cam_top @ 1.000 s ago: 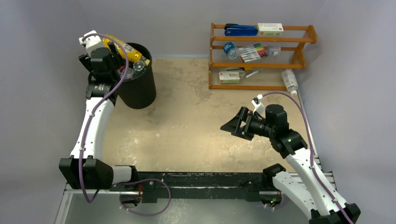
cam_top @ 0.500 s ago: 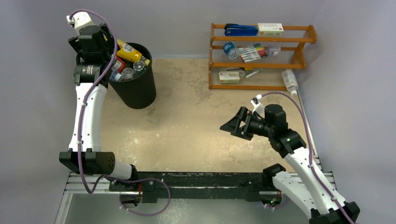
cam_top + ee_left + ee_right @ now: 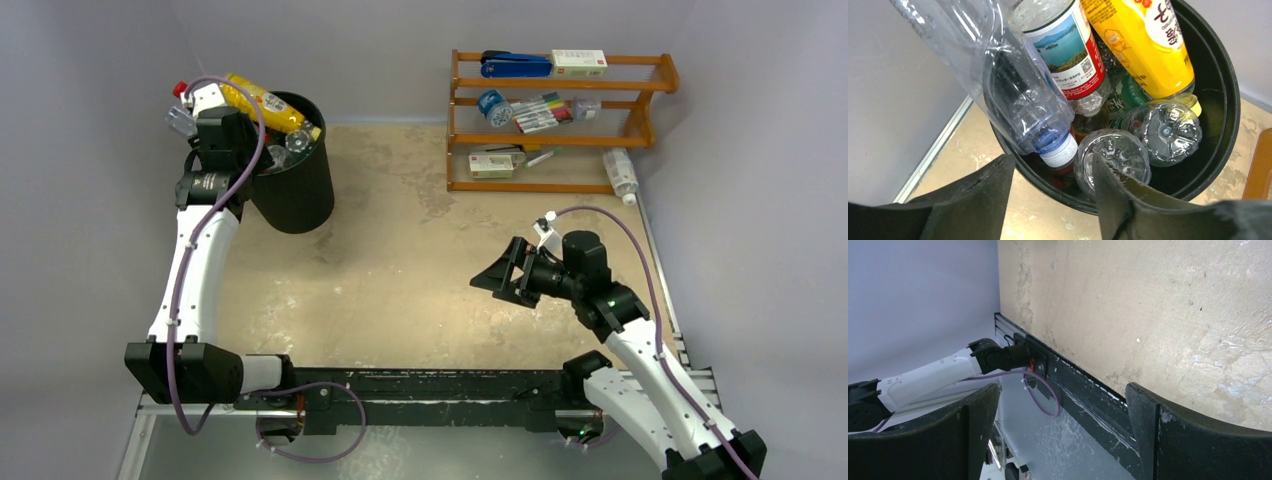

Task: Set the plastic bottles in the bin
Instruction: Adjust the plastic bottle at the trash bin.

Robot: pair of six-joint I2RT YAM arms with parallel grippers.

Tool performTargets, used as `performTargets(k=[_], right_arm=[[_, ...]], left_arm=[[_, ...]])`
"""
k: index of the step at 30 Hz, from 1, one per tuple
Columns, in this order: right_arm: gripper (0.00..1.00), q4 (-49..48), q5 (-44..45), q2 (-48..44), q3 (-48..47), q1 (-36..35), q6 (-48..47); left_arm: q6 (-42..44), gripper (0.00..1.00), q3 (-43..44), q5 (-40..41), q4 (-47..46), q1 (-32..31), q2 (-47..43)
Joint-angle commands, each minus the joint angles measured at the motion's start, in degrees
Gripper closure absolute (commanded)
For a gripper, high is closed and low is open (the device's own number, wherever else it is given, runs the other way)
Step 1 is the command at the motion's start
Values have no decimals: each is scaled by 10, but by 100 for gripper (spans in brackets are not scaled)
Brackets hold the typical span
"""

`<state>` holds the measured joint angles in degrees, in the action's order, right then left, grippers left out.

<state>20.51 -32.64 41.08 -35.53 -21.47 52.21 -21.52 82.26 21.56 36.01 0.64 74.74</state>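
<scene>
Left gripper [image 3: 1052, 165], spread empty, has returned to the bin [image 3: 1222, 100] of plastic bottles [image 3: 1143, 45]; right gripper [image 3: 1062, 390] stays open over the bare table.

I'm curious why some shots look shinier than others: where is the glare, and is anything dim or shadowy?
Left wrist view: bright glints on the clear bottles, their labels sharp, while the dark pincer fingers show little detail. Right wrist view: flat light, no glare, the table grain crisp. Top external view: even, soft lighting, with only a faint shadow by the bin.

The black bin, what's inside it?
Lots of bottles: a yellow bottle, a red-label bottle, a clear bottle with a white cap, and more clear ones. The bottom of the bin is hidden beneath them.
</scene>
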Motion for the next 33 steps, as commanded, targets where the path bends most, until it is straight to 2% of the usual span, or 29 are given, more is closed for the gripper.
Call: performTargets(k=[1, 2, 5, 14, 18, 23, 28, 33], right_arm=[[2, -39, -12, -5, 5, -2, 5], [2, -36, -11, -8, 6, -2, 5], [2, -24, -13, -19, 8, -2, 10], [2, -12, -12, -40, 20, -2, 15], [2, -10, -12, -41, 18, -2, 14], [2, -15, -9, -42, 21, -2, 18], [2, -21, -10, -33, 21, -2, 16], [2, -22, -9, -18, 7, -2, 15]], left_arm=[[-2, 49, 6, -20, -41, 3, -8], [-3, 56, 10, -24, -46, 3, -5], [-5, 61, 21, -25, -52, 3, 1], [-2, 64, 6, 1, -78, 4, 23], [-5, 68, -10, -25, -85, 3, 45], [-25, 68, -54, -66, -104, 3, 18], [-27, 68, -55, -92, -74, 3, -2], [-29, 67, -10, -107, -22, 3, -29]])
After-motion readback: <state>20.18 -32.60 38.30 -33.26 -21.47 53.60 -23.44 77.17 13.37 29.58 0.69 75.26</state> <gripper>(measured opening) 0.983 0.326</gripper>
